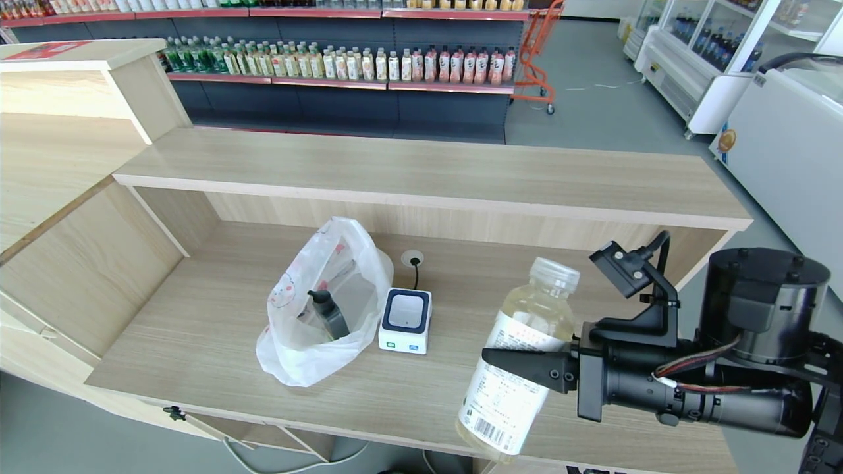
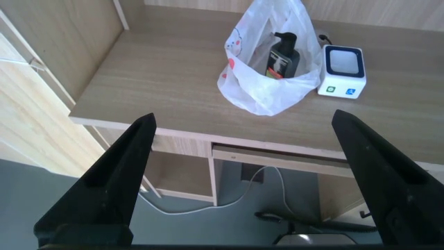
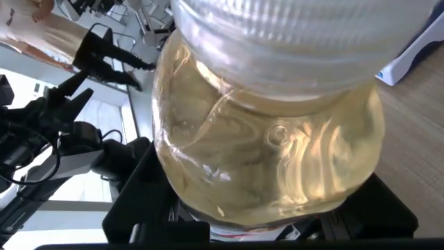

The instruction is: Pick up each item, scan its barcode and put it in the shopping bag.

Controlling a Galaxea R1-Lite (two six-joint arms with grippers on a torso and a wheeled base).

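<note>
Off the front edge of the pale wooden surface point(image 1: 197, 329), towards its left corner, the left hand point(image 2: 243, 125) hangs with its two dark fingers spread wide, holding nothing. Near the middle of the surface sits a white, thin plastic shopping bag point(image 1: 296, 342) with its mouth open and a black pump bottle point(image 1: 329, 317) standing inside. Just beside the bag is a small white square barcode scanner point(image 1: 405, 320) with a dark top window. Above the front edge, towards the right corner, the right arm lies level, pointing left. Its right hand point(image 1: 502, 362) is clamped round the waist of a clear plastic bottle of pale yellow liquid point(image 1: 527, 316), which leans slightly and has its barcode low on the white label.
</note>
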